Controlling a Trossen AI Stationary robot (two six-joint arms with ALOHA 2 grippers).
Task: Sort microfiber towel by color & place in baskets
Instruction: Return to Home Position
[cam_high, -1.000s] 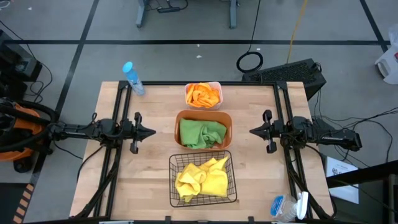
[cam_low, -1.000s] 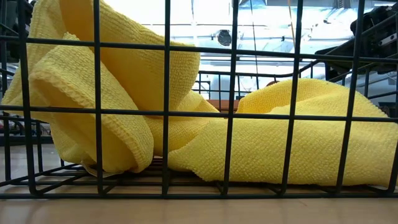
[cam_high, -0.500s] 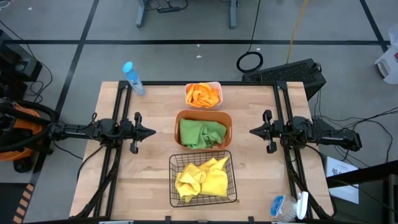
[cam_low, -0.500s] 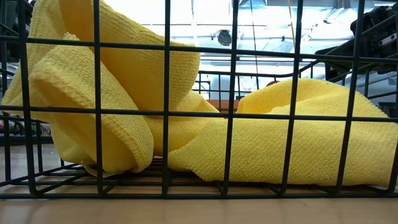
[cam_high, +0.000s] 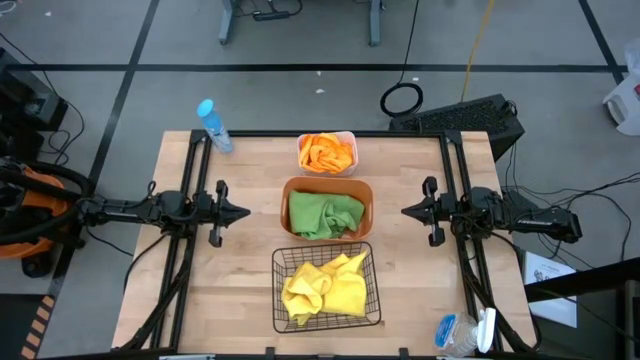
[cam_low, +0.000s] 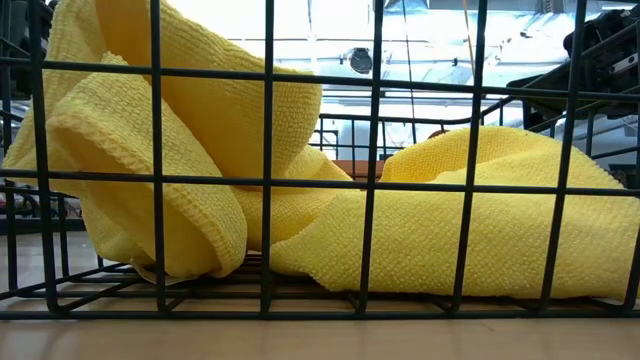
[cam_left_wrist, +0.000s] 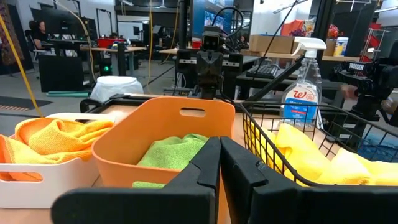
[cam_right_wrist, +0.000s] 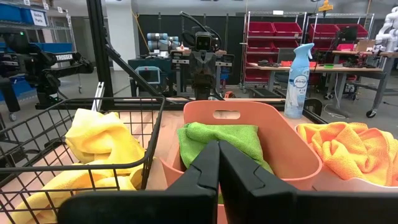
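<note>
Surface: pale wooden surface (cam_high: 240, 290) in a workshop, with three containers in a row; the orange-brown tub (cam_high: 327, 181) is the middle one.
Left pincer (cam_high: 243, 212): level with the tub and well apart from it on its left side, fingers pressed together, gripping nothing.
Right pincer (cam_high: 406, 211): mirrored on the tub's right side, likewise closed and empty.
Green towels (cam_high: 325, 214): bunched inside the tub.
Orange towels (cam_high: 326, 153): in the white bin (cam_high: 353, 150), just beside the tub on its far side.
Yellow towels (cam_high: 322, 288): in the black wire basket (cam_high: 277, 290), just beside the tub on its near side.
Handling: soft, light, limp cloth that would likely drape and bunch. A raised fold is the best place to pinch, and the fuzzy nap may catch on the wire.
Progress: every cloth in view lies with its own color, so sorting looks finished.
Views: the high and wrist views show all three containers at once. The low view shows just yellow folds behind bars. The wrist views confirm the fingers meet.
</note>
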